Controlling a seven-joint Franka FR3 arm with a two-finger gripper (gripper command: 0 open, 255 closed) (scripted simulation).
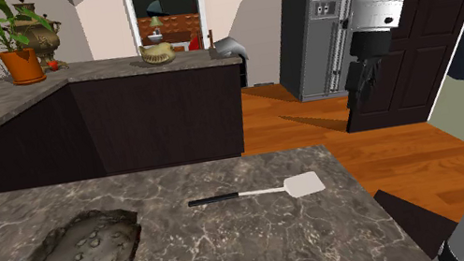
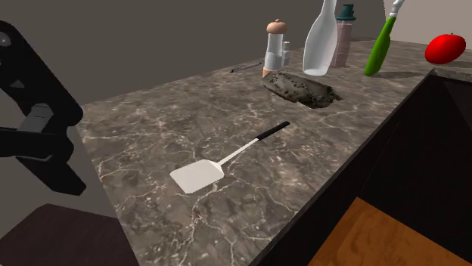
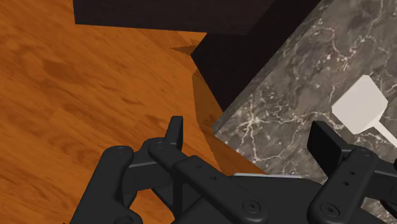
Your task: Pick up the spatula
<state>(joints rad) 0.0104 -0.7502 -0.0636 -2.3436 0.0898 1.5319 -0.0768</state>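
Pincer (image 3: 249, 137) hangs empty with fingers (image 3: 175, 130) spread, seemingly past the countertop's (image 1: 238, 247) corner over the floor (image 3: 76, 95), because the spatula (image 1: 258, 192) lying flat near that edge is not yet reached.

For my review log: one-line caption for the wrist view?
Open gripper above the corner of the marbled counter and wooden floor; the spatula, white blade showing, lies outside the fingers.

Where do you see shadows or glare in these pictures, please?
Shoulder view: the spatula is evenly lit, hardly shadowing the counter; wrist view: a dark shadow wedge on the wooden floor beside the counter; second exterior view: flat, dim light.
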